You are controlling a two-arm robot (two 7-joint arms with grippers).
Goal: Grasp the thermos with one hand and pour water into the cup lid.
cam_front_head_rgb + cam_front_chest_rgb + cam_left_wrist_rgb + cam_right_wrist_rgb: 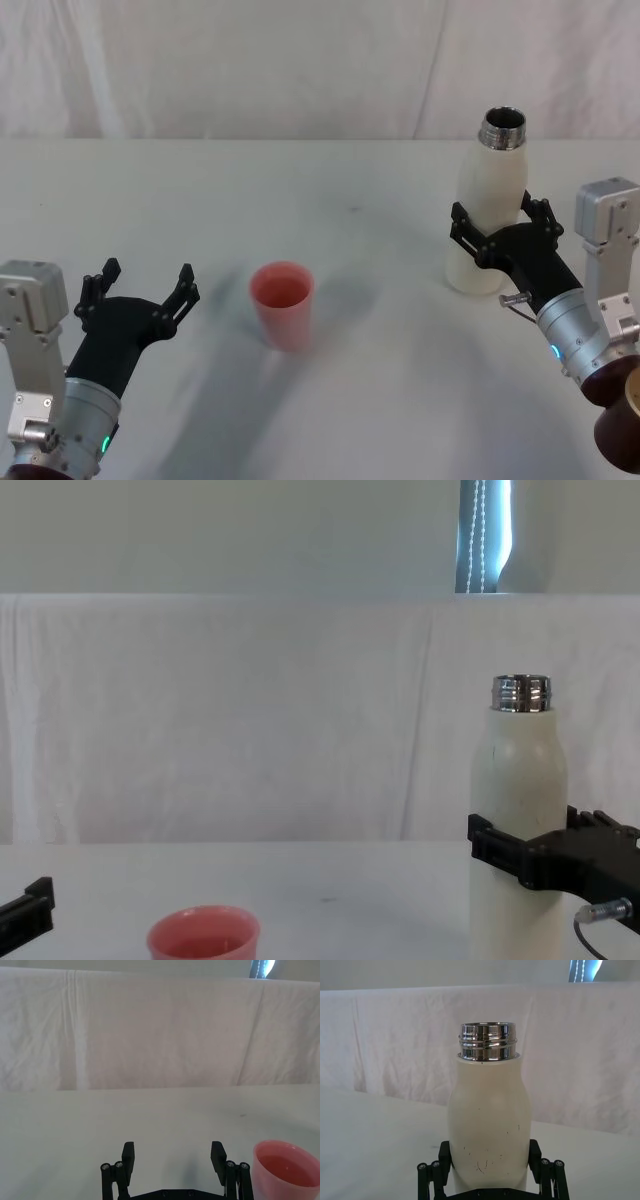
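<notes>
The right tool (500,232) is closing around the lower middle of the thermos (489,205), its two black fingers (444,1152) sitting against either side of the cream body, so the grasping step looks to be in hand. The thermos is standing upright on the white tabletop (350,180) at the robot's right, its chrome neck open and uncapped; whether the base is resting on the surface or just clear of it is not something I can tell. The cup lid (282,304) is sitting well apart from it, nearer the middle of the tabletop, upright with its mouth facing up. The left tool (143,285) is resting idle just beside the cup lid, on the robot's left, fingers spread wide and holding nothing. The next move is likely calling for lifting the thermos, carrying it leftward over the cup lid, and tipping the neck down slowly so the stream is landing inside the small rim.
</notes>
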